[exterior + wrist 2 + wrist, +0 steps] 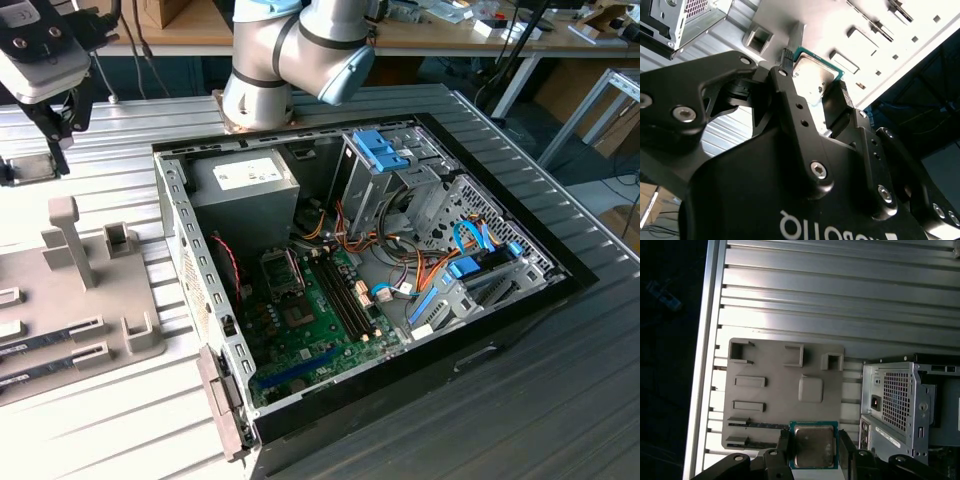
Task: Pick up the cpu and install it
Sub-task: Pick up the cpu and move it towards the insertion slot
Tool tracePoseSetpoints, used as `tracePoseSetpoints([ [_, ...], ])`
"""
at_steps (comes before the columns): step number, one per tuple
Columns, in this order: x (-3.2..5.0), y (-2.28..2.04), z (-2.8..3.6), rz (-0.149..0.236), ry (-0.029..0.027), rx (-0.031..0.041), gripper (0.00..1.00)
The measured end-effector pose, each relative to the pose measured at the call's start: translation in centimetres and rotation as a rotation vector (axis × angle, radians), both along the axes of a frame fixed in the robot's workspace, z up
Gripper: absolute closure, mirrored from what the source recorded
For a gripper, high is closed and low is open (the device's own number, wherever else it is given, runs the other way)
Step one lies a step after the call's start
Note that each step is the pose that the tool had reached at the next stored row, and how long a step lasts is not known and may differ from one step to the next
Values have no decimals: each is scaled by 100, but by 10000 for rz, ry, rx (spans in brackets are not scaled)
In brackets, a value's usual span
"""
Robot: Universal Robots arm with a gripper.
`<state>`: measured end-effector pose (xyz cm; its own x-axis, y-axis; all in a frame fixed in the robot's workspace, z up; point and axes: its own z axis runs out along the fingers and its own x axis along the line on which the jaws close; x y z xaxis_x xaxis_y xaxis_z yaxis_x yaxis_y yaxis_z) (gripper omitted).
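My gripper (813, 449) is shut on the cpu (813, 445), a small silvery square chip with a thin green rim, one black finger on each of two opposite edges. The second wrist view shows the cpu (812, 75) clamped between the fingers (785, 67). In the exterior view the gripper (45, 150) hangs at the far left, above the ribbed table beyond the grey fixture tray (90, 290), with the cpu (25, 168) lifted off the surface. The open computer case (175, 200) lies to the exterior view's right, its empty motherboard socket (282, 268) facing up.
The grey fixture tray (780, 385) has raised holders, and memory sticks (50, 335) lie in its slots. Inside the case are a grey power supply (245, 185), drive cages with blue latches (380, 150) and cable bundles (400, 270). The arm's base (255, 100) stands behind the case.
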<state>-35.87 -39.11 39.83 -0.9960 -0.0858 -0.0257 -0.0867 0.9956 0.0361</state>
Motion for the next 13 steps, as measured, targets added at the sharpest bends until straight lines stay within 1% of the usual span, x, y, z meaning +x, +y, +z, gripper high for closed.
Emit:
tracePoseSetpoints([
  [5, 43, 0, -2, 0, 0, 0, 53],
  [13, 138, 0, -5, -1, 0, 0, 53],
])
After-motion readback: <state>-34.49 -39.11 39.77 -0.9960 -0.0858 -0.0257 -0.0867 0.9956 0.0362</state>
